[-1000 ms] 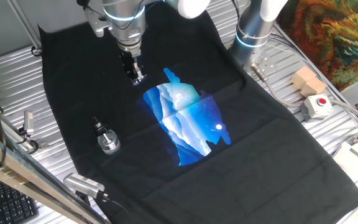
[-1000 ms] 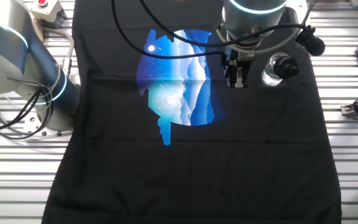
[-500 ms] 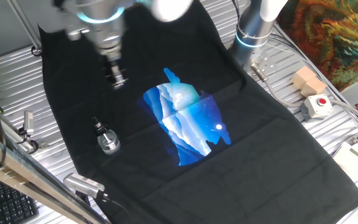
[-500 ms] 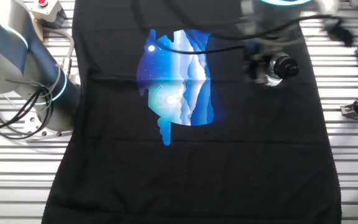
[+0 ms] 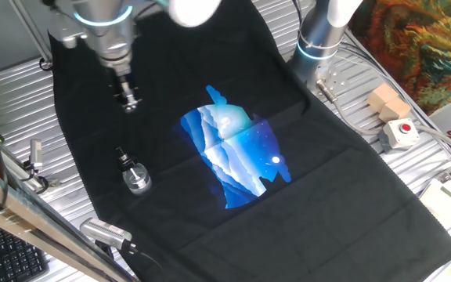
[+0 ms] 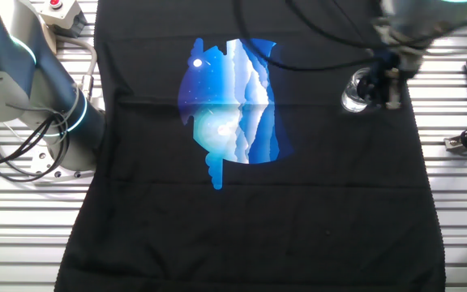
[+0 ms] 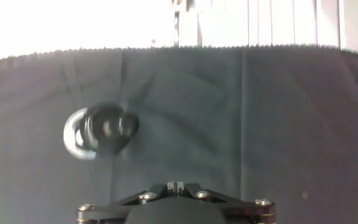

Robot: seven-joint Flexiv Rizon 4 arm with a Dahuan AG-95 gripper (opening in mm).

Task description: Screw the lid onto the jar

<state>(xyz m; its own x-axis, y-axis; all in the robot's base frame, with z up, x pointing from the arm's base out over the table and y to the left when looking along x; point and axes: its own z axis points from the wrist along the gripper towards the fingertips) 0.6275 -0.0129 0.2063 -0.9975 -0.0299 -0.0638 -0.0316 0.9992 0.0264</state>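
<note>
The jar (image 5: 137, 179) is a small clear glass pot standing on the black cloth (image 5: 327, 204), left of the blue print. The lid (image 5: 122, 159), a tiny dark cap, sits on top of it. My gripper (image 5: 128, 100) hangs above the cloth, farther back than the lid, with its fingers together and nothing between them. In the other fixed view the gripper (image 6: 387, 81) overlaps the jar (image 6: 351, 96) and mostly covers the lid. In the hand view the gripper (image 7: 175, 185) is shut, and the jar (image 7: 74, 138) and the dark lid (image 7: 110, 126) appear blurred to the upper left.
A blue print (image 5: 237, 153) marks the cloth's middle. A second arm's base (image 5: 318, 43) stands at the back. A red-buttoned box (image 5: 398, 133) and a wooden block (image 5: 386, 100) sit at the right. A grey metal cylinder (image 5: 104, 231) and a keyboard (image 5: 6, 258) lie front left.
The gripper has travelled from beside the blue print towards the jar's side of the cloth, still shut and blurred by motion. Jar and lid have not moved.
</note>
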